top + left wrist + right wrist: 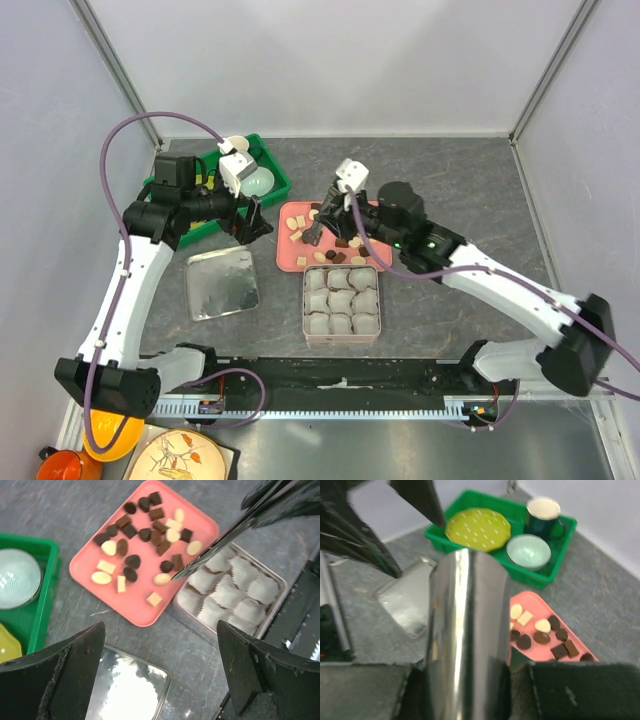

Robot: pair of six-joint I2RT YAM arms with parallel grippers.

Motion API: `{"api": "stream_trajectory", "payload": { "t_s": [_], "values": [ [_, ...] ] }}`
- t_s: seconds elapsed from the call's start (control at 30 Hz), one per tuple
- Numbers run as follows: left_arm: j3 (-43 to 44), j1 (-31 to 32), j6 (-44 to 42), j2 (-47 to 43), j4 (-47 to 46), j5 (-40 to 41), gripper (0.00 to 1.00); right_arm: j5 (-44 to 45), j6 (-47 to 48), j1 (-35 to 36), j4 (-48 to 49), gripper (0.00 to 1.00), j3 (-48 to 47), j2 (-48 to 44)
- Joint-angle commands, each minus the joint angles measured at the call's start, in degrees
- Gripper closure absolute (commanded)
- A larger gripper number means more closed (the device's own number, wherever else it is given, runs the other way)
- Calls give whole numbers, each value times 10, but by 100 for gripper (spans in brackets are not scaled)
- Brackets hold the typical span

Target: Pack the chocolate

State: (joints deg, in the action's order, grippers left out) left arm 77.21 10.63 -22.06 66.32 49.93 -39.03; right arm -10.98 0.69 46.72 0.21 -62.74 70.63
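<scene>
Several dark brown and cream-white chocolate pieces [305,232] lie on a pink tray [288,260]. They also show in the left wrist view [145,535] and the right wrist view [535,630]. A square tin [305,300] with grey paper cups [230,592] sits right in front of the tray. My right gripper [338,205] is shut on steel tongs [465,630]. The tongs [220,545] slant down over the tray, and their tip is beside a cream piece [162,578]. My left gripper [160,670] is open and empty. It hovers left of the tray, over the tin lid's far corner.
The tin lid [221,283] lies flat left of the tin. A green bin [280,188] at the back left holds a pale bowl [528,551], a mug [543,515] and a yellow plate [477,528]. White walls close the back and sides.
</scene>
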Motion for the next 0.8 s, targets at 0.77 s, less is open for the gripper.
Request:
{"api": "stream_trajectory", "payload": {
  "t_s": [0.77],
  "values": [
    [-187, -72, 99, 90, -229, 133, 27, 224, -56, 0, 470, 89, 76, 240]
  ]
}}
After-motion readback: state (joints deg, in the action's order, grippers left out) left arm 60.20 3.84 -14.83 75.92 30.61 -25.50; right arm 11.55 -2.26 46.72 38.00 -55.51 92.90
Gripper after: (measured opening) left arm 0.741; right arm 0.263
